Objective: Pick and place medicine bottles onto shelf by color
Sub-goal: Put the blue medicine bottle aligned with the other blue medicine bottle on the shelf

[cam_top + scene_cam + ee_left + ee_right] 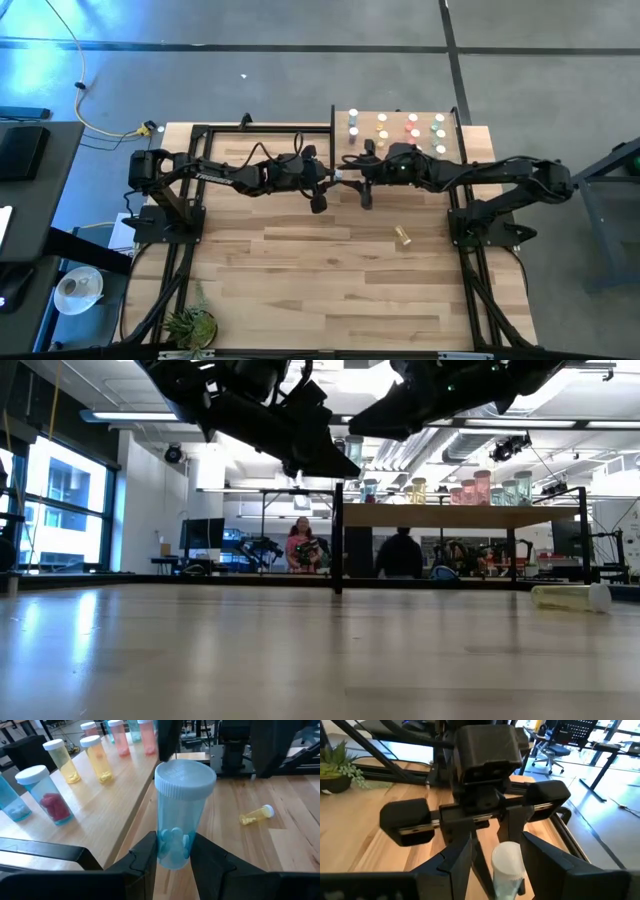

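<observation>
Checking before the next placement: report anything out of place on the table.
One yellow bottle lies on its side on the tabletop, away from the shelf where the others stand upright. The left tool holds a blue bottle.

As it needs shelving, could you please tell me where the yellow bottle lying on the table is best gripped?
Take the yellow bottle across the middle of its body, from straight above. It lies on its side on the bare table, with both long sides free.

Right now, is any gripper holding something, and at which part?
The left gripper holds a blue bottle upright by its lower body. The right gripper's jaws flank its cap, not visibly gripping.
</observation>
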Controlling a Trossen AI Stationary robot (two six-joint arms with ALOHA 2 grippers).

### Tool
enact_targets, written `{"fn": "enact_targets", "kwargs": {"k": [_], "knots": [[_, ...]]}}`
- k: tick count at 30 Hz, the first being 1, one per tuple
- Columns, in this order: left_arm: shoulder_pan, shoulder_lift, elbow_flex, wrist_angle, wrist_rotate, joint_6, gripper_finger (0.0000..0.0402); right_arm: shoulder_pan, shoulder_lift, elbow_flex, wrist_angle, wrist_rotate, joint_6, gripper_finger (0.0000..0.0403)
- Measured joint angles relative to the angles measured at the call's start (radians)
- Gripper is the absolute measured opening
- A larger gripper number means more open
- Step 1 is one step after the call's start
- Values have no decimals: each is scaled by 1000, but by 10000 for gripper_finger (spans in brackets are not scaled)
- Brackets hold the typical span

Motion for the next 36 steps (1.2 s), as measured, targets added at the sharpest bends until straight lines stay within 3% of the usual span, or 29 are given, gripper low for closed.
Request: {"fn": "enact_targets", "kwargs": {"k": [4, 30, 36], "knots": [[-1, 0, 0, 0, 3, 0, 90, 0, 2, 0, -4, 41, -18, 161], [-32, 0, 1, 37, -50, 0, 90, 0, 2, 0, -21, 40, -18, 161], [-32, 0, 1, 38, -50, 0, 90, 0, 2, 0, -28, 40, -15, 136]]}}
